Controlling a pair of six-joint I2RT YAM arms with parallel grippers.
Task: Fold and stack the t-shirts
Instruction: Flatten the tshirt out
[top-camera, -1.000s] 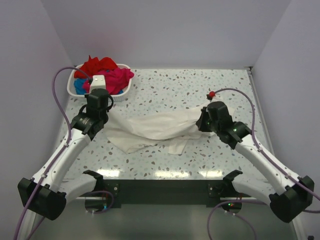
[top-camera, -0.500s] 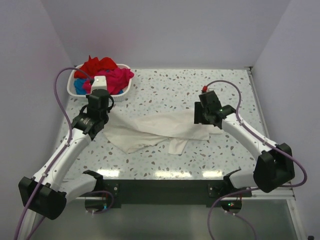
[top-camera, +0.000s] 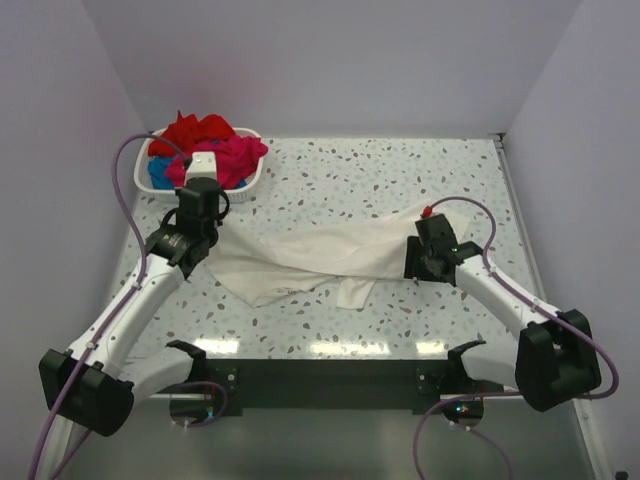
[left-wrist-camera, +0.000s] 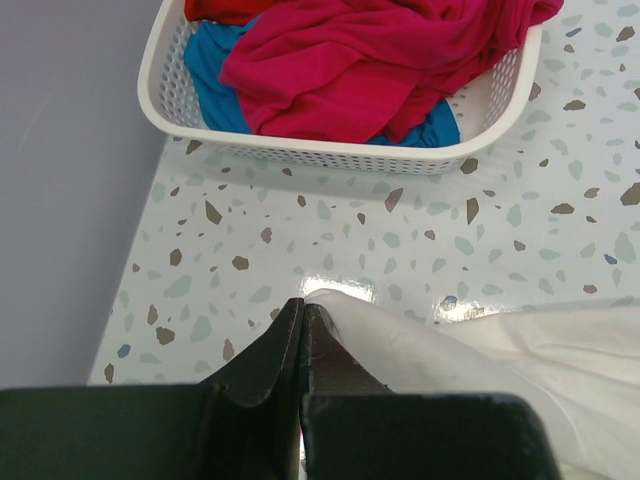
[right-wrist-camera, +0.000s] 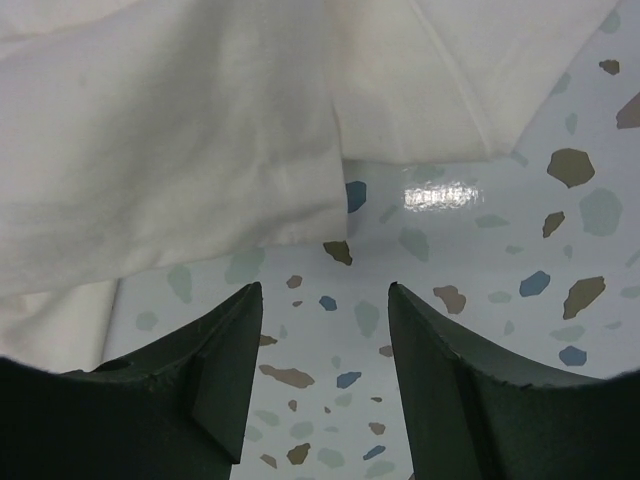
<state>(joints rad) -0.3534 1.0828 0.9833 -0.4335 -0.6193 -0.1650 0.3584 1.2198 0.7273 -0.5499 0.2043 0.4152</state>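
White t-shirt (top-camera: 320, 258) lies crumpled across the speckled tabletop (top-camera: 400, 170) between the arms. The left end effector (left-wrist-camera: 303, 312) is clamped together on its left edge. The right end effector (right-wrist-camera: 325, 300) hangs apart and empty just beside its right edge. Farther back, a white basket (left-wrist-camera: 330, 155) holds red, magenta and blue t-shirts (left-wrist-camera: 370, 60).

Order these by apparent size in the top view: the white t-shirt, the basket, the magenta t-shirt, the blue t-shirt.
1. white t-shirt
2. basket
3. magenta t-shirt
4. blue t-shirt, mostly covered, so only its visible part is ranked.
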